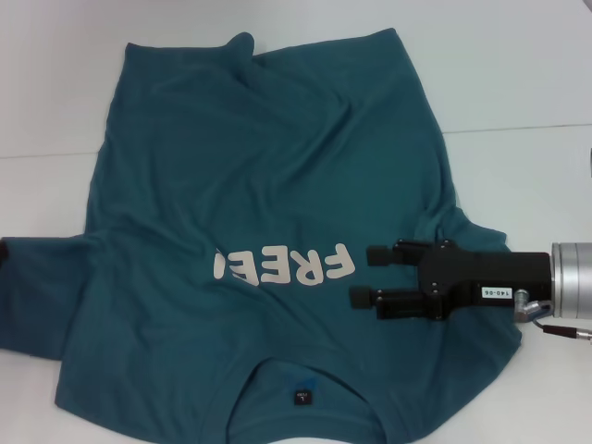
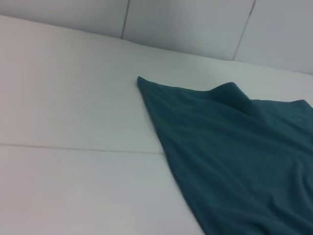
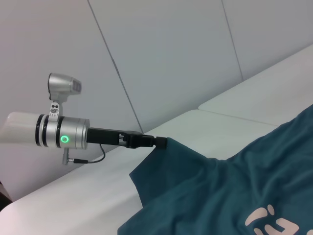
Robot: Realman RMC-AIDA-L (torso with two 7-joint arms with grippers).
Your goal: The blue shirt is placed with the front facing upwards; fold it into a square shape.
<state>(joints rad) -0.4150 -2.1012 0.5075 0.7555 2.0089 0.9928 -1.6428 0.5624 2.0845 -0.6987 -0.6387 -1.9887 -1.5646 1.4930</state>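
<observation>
The right gripper [image 1: 363, 275] hovered, jaws apart, over the blue shirt [image 1: 268, 185] at lower right of the head view. The left gripper [image 3: 161, 142] was clamped on the left sleeve [image 3: 166, 161]. Shirt lay spread, centre frame. Judgement: first sleeve fold beginning; right sleeve needs grasping next.

Blue shirt [image 1: 277, 185] cut off at head view's bottom edge, collar only partly in frame. Last letter of cream lettering [image 1: 282, 266] folded under a crease. Neck label [image 1: 301, 398] too small to read. Left gripper [image 3: 159, 142] fingertips pinching just the sleeve's edge.
</observation>
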